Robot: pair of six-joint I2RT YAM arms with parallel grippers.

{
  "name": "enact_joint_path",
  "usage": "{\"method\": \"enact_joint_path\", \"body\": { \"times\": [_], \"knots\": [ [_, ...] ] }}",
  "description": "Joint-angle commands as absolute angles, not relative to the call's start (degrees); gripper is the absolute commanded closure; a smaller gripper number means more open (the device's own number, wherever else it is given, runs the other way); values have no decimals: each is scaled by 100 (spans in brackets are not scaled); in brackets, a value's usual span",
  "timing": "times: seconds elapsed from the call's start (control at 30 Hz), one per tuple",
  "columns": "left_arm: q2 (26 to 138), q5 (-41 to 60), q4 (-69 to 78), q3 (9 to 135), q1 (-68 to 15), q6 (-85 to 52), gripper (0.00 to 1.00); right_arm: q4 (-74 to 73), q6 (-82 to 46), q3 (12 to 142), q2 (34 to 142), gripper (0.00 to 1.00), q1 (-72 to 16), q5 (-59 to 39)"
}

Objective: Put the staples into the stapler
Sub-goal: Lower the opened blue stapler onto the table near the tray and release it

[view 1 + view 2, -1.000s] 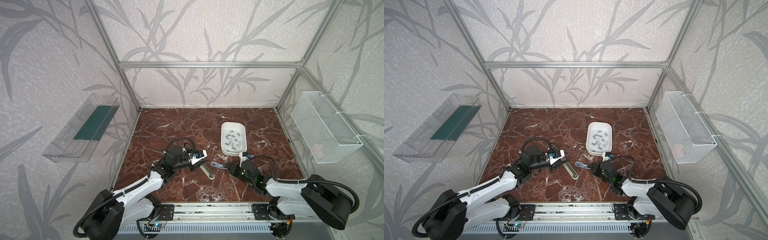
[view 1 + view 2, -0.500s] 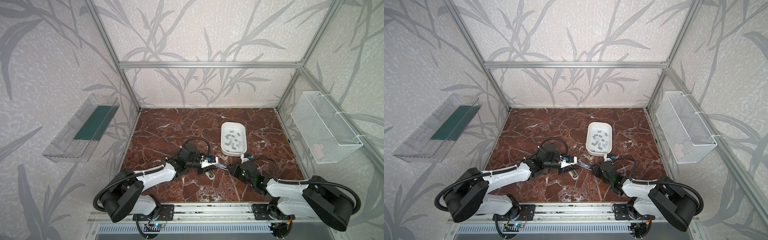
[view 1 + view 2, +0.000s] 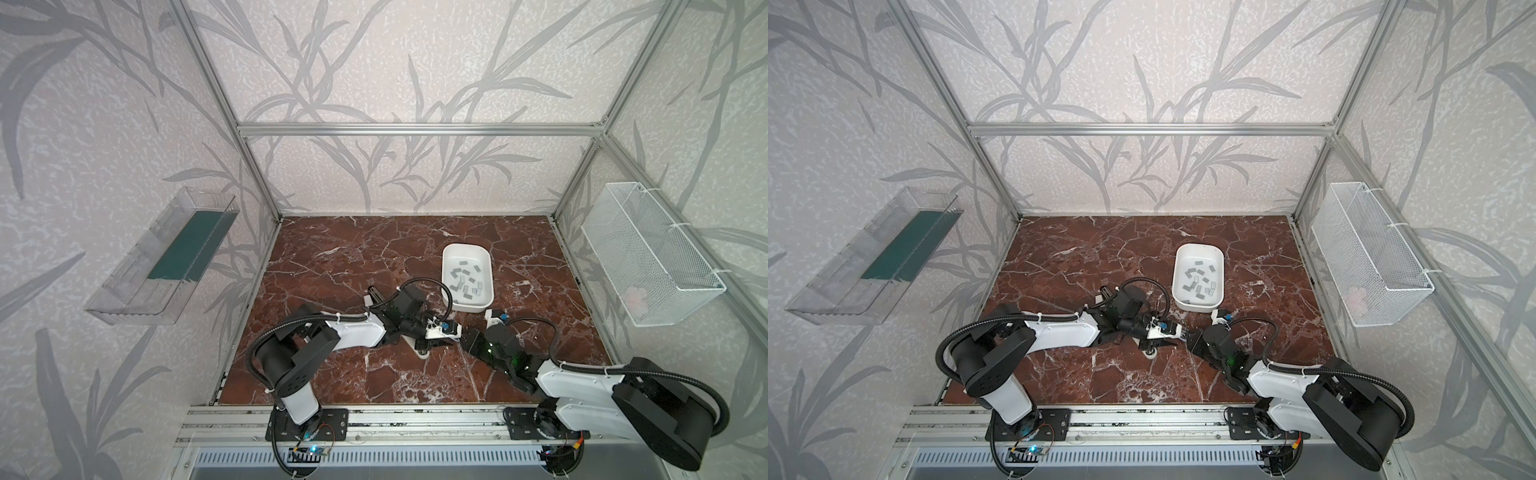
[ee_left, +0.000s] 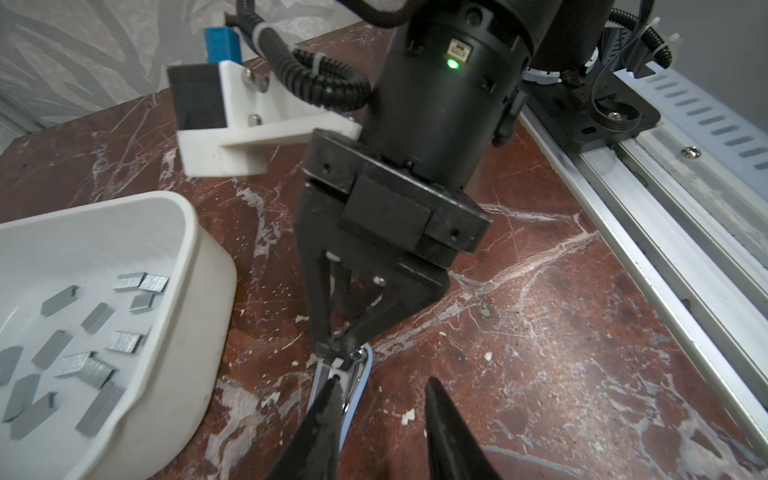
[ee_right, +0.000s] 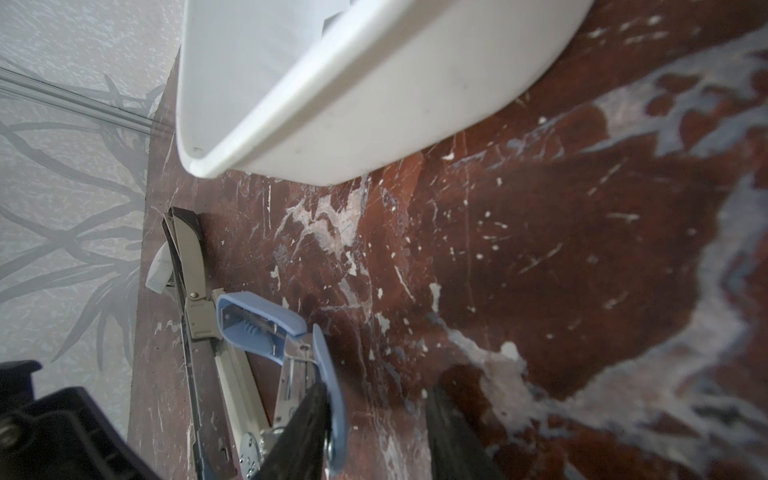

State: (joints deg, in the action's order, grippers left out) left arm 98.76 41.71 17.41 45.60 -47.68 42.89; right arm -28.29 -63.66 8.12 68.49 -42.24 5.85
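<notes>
Tabletop (image 3: pixel 332 270): red-brown marble surface.
Tray (image 3: pixel 446 253): white, right of the surface's middle.
Left gripper (image 4: pixel 382 386): jaws partly apart, gripping nothing; stapler (image 4: pixel 357 368) just beside one finger.
Right gripper (image 5: pixel 376 392): jaws partly apart, stapler against one finger, not clamped.
Stapler: blue and silver, lying opened between both grippers, near the tray's front-left corner.
Staples (image 3: pixel 465 282): loose grey strips inside the tray.
</notes>
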Motion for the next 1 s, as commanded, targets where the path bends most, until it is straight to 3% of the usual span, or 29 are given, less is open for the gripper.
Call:
{"method": "enact_joint_path", "body": {
  "times": [0.0, 0.17, 0.47, 0.83, 0.97],
  "knots": [
    [10090, 4178, 1538, 4755, -4795, 4945, 63, -2640, -6252, 728, 6917, 59, -4175, 574],
    [10403, 4070, 658, 5271, -4782, 5522, 63, -2768, -6259, 712, 6976, 59, -4149, 466],
    [10855, 3955, 926, 5655, -4721, 5361, 63, -2944, -6240, 766, 7075, 59, -4139, 234],
    [11133, 3524, 365, 6018, -4659, 5351, 78, -2721, -6226, 649, 6710, 59, -4054, 158],
    [11147, 3394, 96, 6089, -4623, 5474, 78, -2304, -6151, 564, 6305, 57, -3928, 228]
  ]
}}
